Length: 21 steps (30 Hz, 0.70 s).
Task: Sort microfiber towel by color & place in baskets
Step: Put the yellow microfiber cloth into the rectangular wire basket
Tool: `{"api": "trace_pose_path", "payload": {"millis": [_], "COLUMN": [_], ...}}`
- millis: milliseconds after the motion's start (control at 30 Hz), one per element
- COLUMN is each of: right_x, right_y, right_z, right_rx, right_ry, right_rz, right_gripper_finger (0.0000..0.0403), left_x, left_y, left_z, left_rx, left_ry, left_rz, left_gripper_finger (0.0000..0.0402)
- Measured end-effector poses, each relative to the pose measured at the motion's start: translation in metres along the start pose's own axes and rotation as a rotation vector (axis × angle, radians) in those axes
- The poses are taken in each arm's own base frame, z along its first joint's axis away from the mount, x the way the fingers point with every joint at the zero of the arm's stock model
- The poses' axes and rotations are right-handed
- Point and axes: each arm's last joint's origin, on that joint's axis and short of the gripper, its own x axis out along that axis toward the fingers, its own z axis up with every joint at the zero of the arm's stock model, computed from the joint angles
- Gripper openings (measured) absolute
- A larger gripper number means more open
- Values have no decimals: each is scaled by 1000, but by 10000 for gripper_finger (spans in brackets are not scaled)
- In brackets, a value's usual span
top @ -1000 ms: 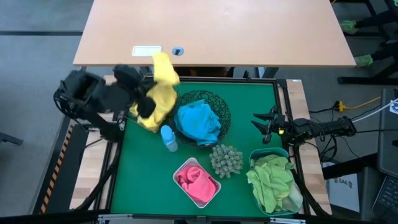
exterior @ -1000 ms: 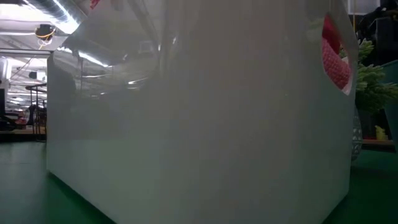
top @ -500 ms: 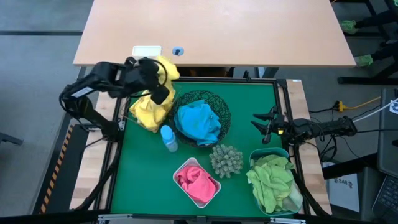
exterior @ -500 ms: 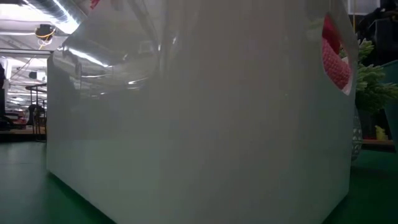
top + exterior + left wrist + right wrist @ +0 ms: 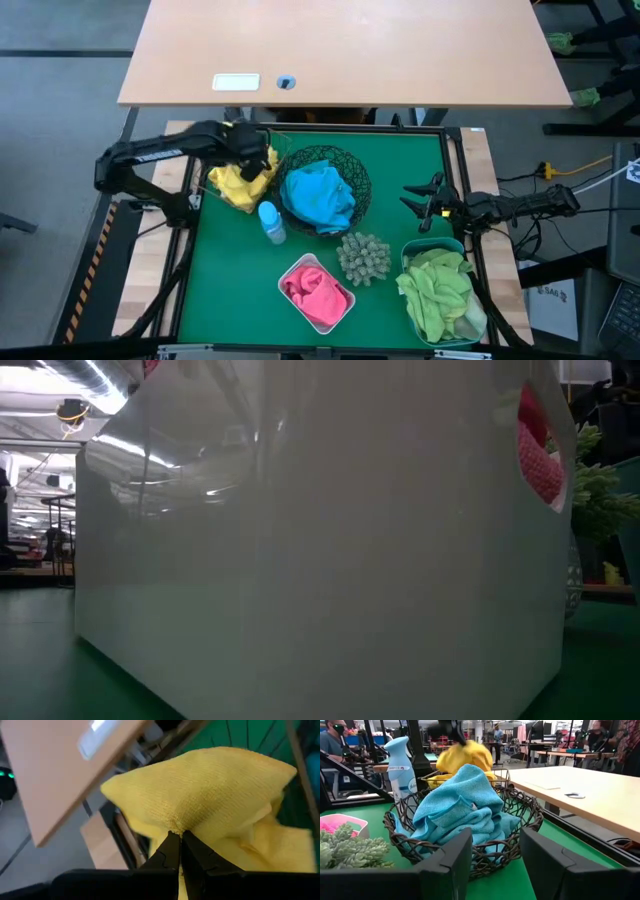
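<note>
The left gripper (image 5: pixel 258 158) is clamped on a yellow towel (image 5: pixel 240 180), which is being lowered over the wire basket (image 5: pixel 465 774) at the far left corner of the green mat, beside the black bowl (image 5: pixel 356 178) with the blue towels (image 5: pixel 318 195). The right gripper (image 5: pixel 420 203) hangs at the right edge, fingers apart, near the tub (image 5: pixel 418 246) of green towels (image 5: pixel 438 290). Pink towels (image 5: pixel 315 293) fill the white tub (image 5: pixel 290 267).
</note>
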Motion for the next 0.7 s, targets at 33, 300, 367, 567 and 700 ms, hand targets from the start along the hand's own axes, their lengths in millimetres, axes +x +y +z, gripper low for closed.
{"api": "trace_pose_path", "payload": {"millis": [33,300,367,567,700], "right_x": [0,0,0,0,0], "right_y": [0,0,0,0,0], "right_z": [0,0,0,0,0], "right_rx": [3,29,29,29,29], "right_ry": [1,1,1,1,1], "right_rz": [0,0,0,0,0], "right_gripper_finger": [168,168,168,168,168], "left_x": [10,80,93,119,121], "left_y": [-5,-35,-37,-39,-39], "left_z": [-3,-27,-33,-51,-54], "left_rx": [13,72,59,52,14], "left_ry": [19,81,90,140,151], "left_rz": [0,-34,-26,9,18], "left_gripper_finger": [0,0,0,6,34]}}
